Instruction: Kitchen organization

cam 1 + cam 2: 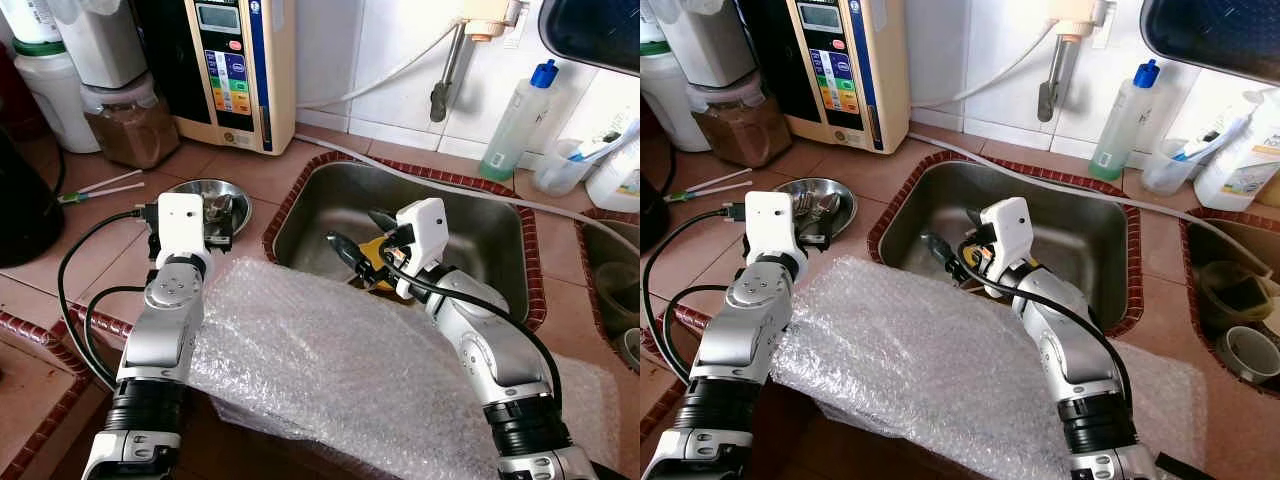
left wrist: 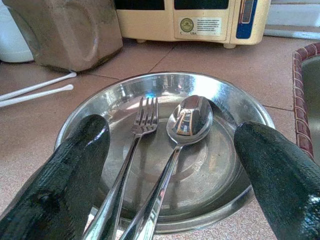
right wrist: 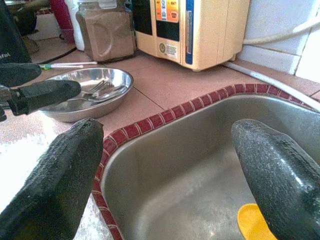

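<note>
A round steel plate [image 1: 190, 188] sits on the tiled counter left of the sink, with a fork [image 2: 145, 112] and a spoon [image 2: 190, 117] lying side by side in it. My left gripper [image 2: 172, 129] hovers open just over the plate's near rim, one finger on each side of the cutlery. Above the left part of the steel sink [image 1: 480, 230], my right gripper [image 1: 360, 235] is open and holds nothing. A yellow object [image 1: 375, 270] lies in the sink below it, partly hidden by the fingers. A sheet of bubble wrap [image 1: 320, 360] covers the counter's front edge under both arms.
A cream water purifier [image 1: 235, 70] and a jar of brown powder [image 1: 130, 125] stand behind the plate. Two white sticks [image 1: 105, 188] lie to the plate's left. A blue-capped bottle [image 1: 520, 120] stands behind the sink. A second basin [image 1: 610, 290] is at the far right.
</note>
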You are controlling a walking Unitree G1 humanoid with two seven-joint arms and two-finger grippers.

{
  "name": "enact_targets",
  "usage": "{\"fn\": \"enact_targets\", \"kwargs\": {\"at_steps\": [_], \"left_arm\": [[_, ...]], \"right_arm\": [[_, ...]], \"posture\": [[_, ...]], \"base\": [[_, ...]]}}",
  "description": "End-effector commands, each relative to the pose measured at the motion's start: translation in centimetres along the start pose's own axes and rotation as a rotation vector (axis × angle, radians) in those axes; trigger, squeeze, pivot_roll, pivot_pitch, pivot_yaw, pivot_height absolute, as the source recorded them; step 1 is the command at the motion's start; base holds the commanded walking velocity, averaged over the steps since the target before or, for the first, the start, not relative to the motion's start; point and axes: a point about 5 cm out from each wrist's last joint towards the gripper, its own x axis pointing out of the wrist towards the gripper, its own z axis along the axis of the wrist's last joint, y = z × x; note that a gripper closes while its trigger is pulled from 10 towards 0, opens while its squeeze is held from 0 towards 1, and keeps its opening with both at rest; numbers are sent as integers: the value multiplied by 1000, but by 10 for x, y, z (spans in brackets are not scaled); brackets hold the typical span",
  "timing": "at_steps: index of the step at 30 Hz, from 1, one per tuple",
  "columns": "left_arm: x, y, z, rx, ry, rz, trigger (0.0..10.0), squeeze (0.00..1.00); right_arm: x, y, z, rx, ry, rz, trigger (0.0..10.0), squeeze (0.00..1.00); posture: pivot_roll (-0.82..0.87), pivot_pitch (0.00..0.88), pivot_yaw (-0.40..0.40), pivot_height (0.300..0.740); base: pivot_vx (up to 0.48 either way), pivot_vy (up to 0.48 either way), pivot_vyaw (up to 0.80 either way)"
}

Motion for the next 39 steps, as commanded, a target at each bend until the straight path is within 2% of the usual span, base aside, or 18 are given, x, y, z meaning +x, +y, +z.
{"fn": "enact_targets", "kwargs": {"at_steps": [1,2,3,4,7,11,19,21,25,30,34,39], "left_arm": [[2,1,2,1,5,-1,10000,0],[2,1,2,1,5,-1,10000,0],[9,3,-15,-71,167,-65,9137,0],[11,3,-20,-105,224,-91,10000,0],[13,3,-14,-75,183,-82,10000,0],[14,2,-8,-85,143,-75,10000,0],[16,5,-6,-72,140,-69,10000,0],[17,7,4,19,78,-63,10000,0],[17,5,19,29,13,-58,10000,0],[8,0,28,14,-86,-48,10000,0],[-9,-11,26,32,-158,-136,10000,0],[-18,-12,27,44,-203,-195,10000,0]], "right_arm": [[-2,2,4,-11,-9,13,10000,0],[-2,2,4,-11,-9,13,10000,0],[-3,17,3,-43,2,111,10000,0],[-3,24,3,-53,7,156,10000,0],[-3,23,3,-52,3,150,10000,0],[-1,19,7,-46,-19,104,10000,0],[-1,13,12,-37,-45,63,10000,0],[0,12,16,-28,-73,48,10000,0],[0,9,27,-11,-125,30,10000,0],[-3,2,39,-18,-179,-27,10000,0],[-11,-11,39,-54,-173,-107,10000,0],[-27,-27,38,-103,-148,-153,10000,0]], "posture": [[-13,58,-17,740],[-13,58,-17,740],[-13,52,-7,740],[-13,52,-7,740],[-13,48,-6,740],[-12,46,-6,740],[-11,43,-4,740],[-10,44,-5,740],[-11,46,-4,740],[-16,51,-7,740],[-19,60,-5,740],[-28,66,10,740]], "base": [[0,0,0],[0,0,0],[0,0,0],[0,0,0],[0,0,0],[0,0,0],[0,0,0],[0,0,0],[0,0,0],[0,0,0],[0,0,0],[0,0,0]]}}
